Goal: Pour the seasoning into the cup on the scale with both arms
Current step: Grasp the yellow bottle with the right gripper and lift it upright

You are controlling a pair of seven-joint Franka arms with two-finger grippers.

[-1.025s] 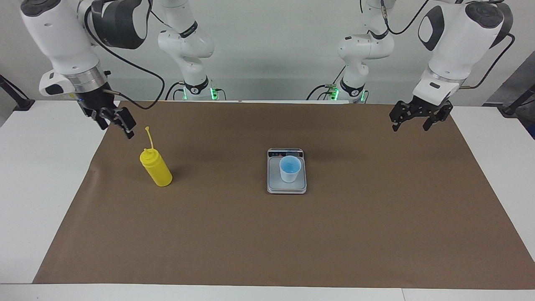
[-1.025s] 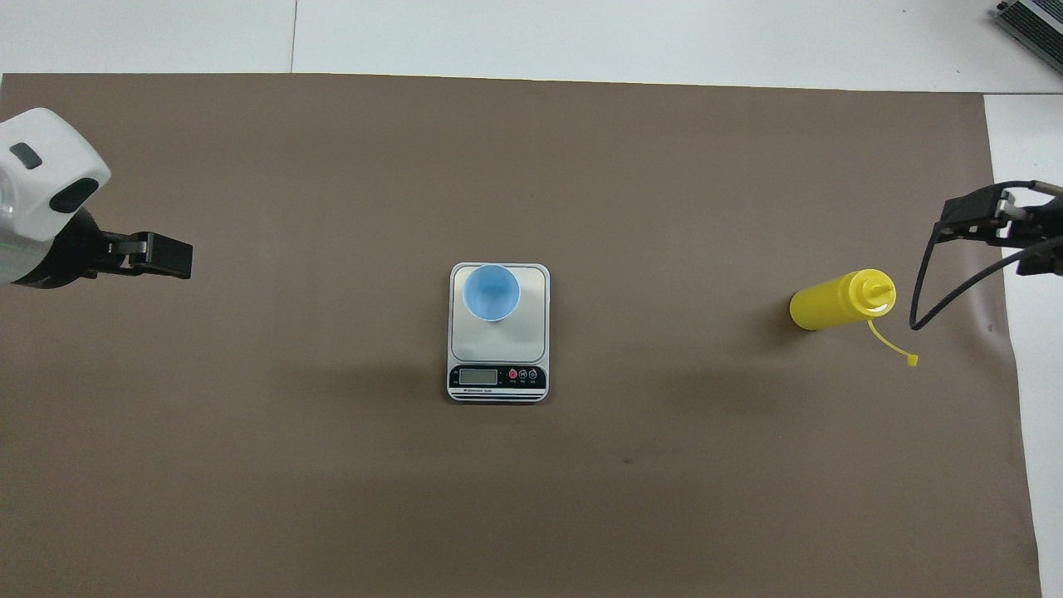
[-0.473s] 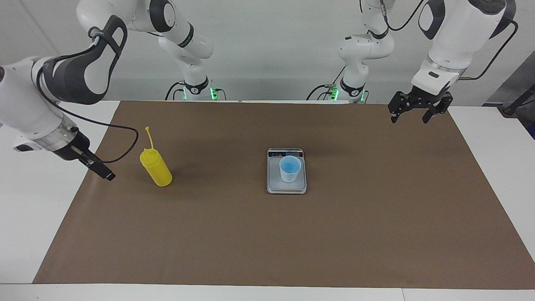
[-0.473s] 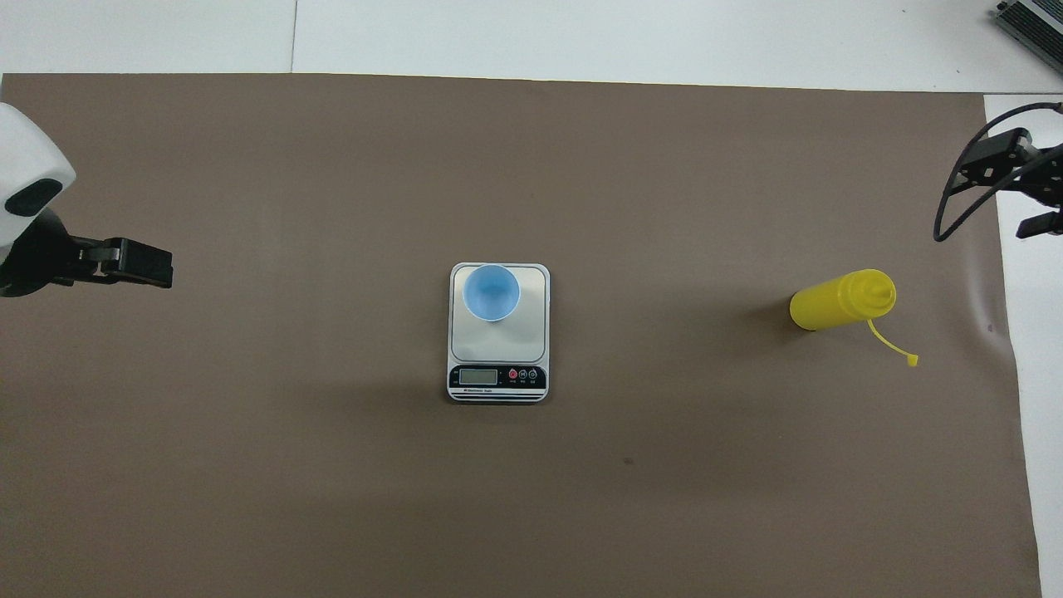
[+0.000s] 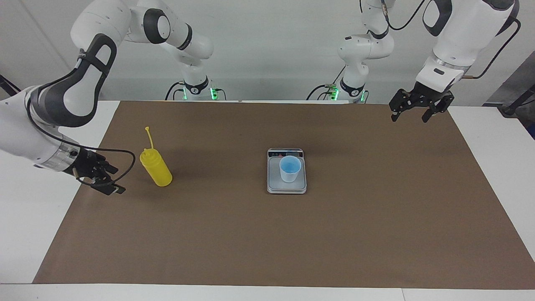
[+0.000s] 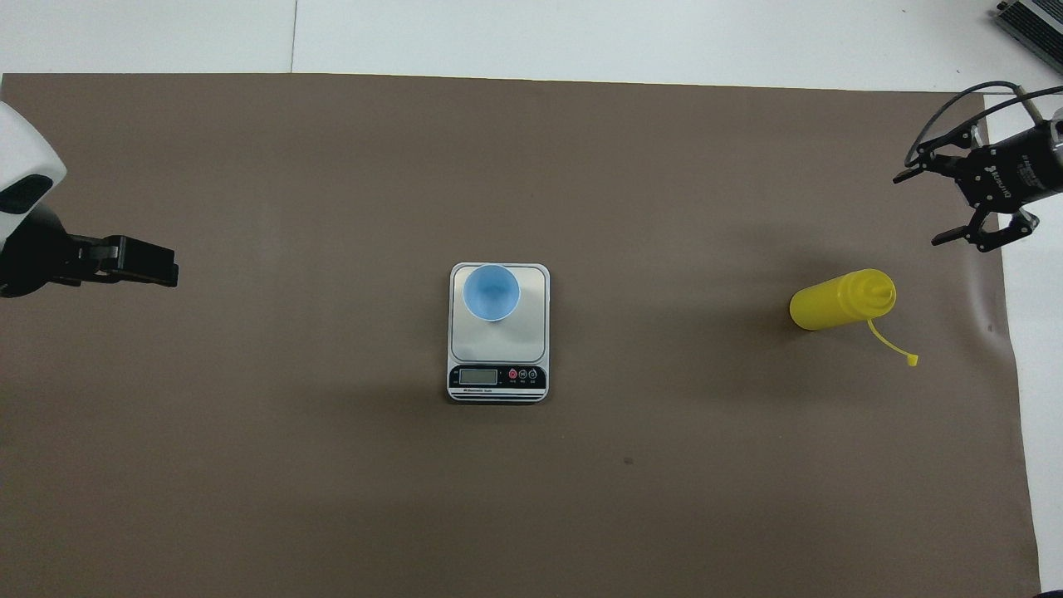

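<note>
The yellow plastic squeeze bottle with the long thin nozzle and tethered cap is standing upright on the brown paper mat toward the right arm's end of the table, well apart from the flat rectangular silver-grey kitchen scale at the middle of the mat. The small light blue tapered plastic cup is sitting upright on the scale's platform, on the part away from the dark display strip, which is facing the robots. The right arm's black two-finger gripper is hanging well above the mat's edge, just beside the bottle on the side toward the table's end; its fingers are standing spread apart, holding nothing, and a clear gap of mat is showing between them and the bottle. In the overhead view this gripper is reaching in from the side with its fingers pointing toward the mat's middle. The left arm's black two-finger gripper is waiting up in the air over the mat's corner by the left arm's base, its fingers parted and empty, well apart from the scale and cup.
</note>
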